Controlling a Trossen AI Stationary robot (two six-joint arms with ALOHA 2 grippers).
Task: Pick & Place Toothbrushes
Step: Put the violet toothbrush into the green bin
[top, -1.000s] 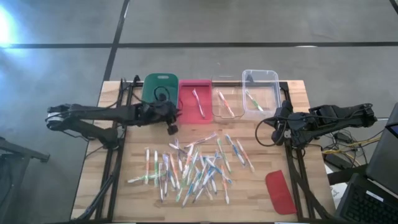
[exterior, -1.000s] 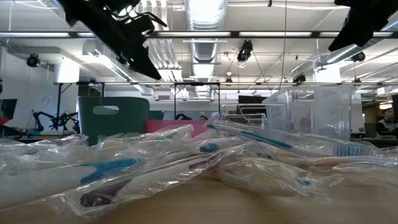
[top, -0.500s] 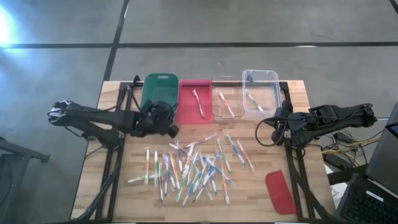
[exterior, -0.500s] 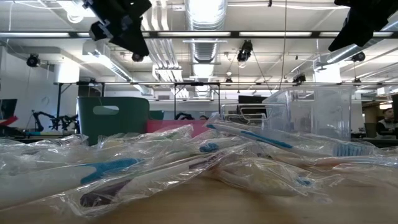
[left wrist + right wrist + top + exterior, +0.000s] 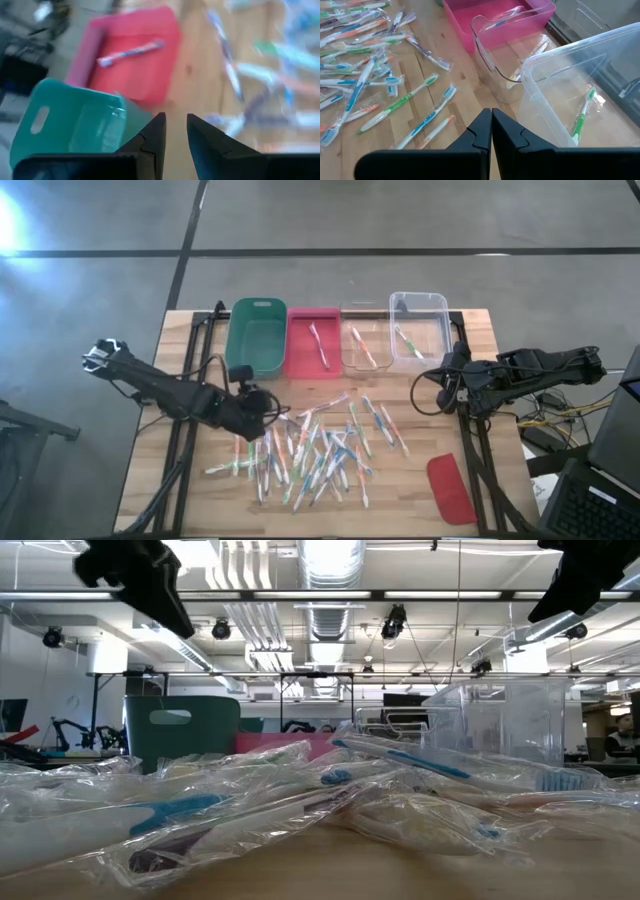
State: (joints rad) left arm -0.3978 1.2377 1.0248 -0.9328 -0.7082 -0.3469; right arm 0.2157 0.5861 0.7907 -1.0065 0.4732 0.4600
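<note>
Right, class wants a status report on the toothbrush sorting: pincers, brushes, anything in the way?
Left pincer slightly open, empty, over the toothbrush pile. Right pincer shut, empty, parked beside the clear bin. Nothing blocking.

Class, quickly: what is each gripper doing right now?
Left gripper: open a little, holding nothing, above the toothbrushes.
Right gripper: shut, empty, beside the clear bins.
</note>
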